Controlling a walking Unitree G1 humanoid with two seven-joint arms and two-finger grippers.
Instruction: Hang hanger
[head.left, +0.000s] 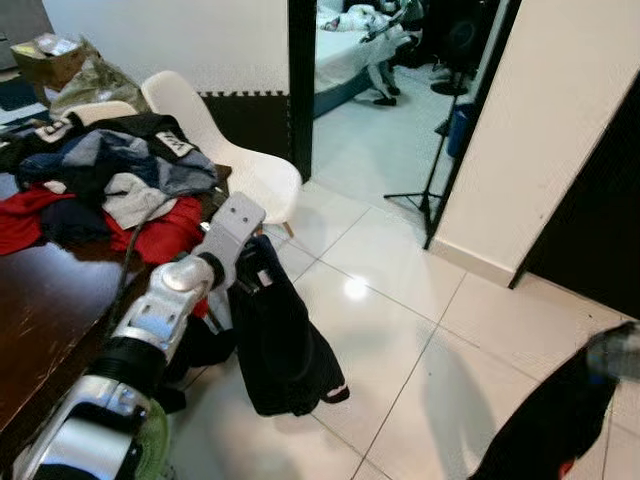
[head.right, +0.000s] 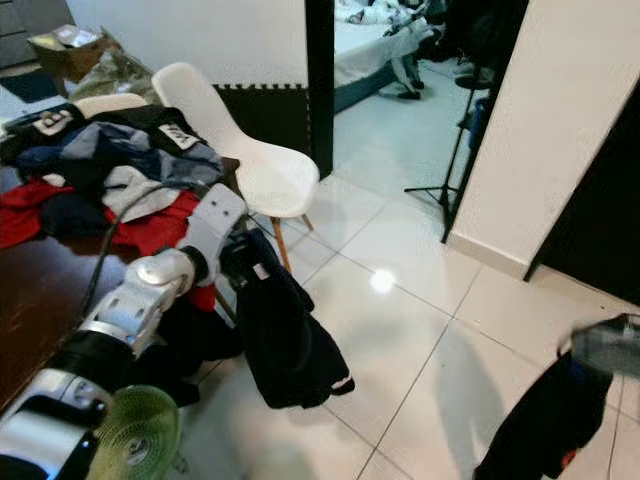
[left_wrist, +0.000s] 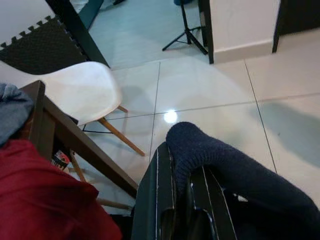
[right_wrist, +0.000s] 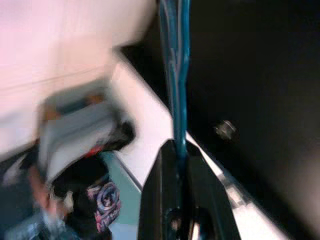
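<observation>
The right end effector (right_wrist: 181, 150) pinches a blue hanger (right_wrist: 176, 60).

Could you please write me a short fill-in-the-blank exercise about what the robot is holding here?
1. The left claw holds a dark ____ that hangs down over the floor.
2. The right claw is shut on a ____ hanger.
3. The white chair stands beside a table piled with ____.

Missing words: garment; blue; clothes
</observation>
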